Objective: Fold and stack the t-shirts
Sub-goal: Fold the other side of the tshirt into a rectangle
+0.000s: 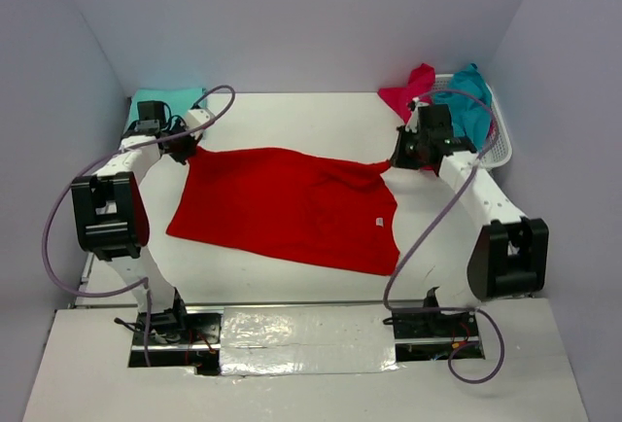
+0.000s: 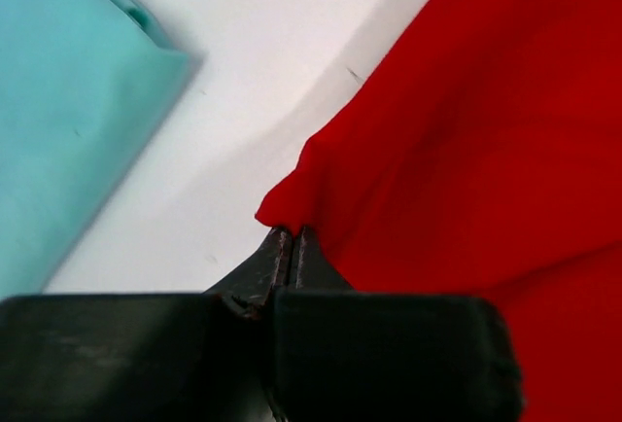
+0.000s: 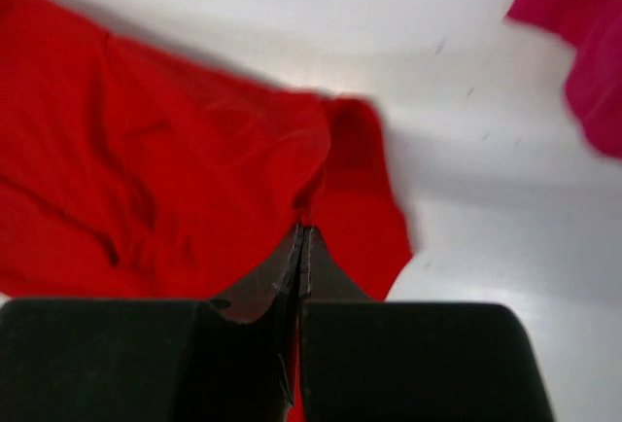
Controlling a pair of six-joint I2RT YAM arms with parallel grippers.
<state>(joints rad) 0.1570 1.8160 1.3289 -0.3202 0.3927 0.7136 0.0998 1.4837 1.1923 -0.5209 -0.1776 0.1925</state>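
A bright red t-shirt (image 1: pixel 292 203) lies spread across the middle of the table, stretched between both arms. My left gripper (image 1: pixel 188 148) is shut on its far left corner; the left wrist view shows that gripper (image 2: pixel 292 232) pinching the red t-shirt (image 2: pixel 466 130). My right gripper (image 1: pixel 397 162) is shut on the far right edge, and in its wrist view the gripper (image 3: pixel 302 232) pinches a fold of the red t-shirt (image 3: pixel 194 169). A folded teal t-shirt (image 1: pixel 160 99) lies at the back left, also seen from the left wrist (image 2: pixel 68 101).
A white mesh basket (image 1: pixel 494 140) stands at the back right with a teal t-shirt (image 1: pixel 471 96) in it and a magenta t-shirt (image 1: pixel 408 91) draped over its left side. The magenta t-shirt (image 3: pixel 583 43) shows in the right wrist view. Grey walls enclose the table.
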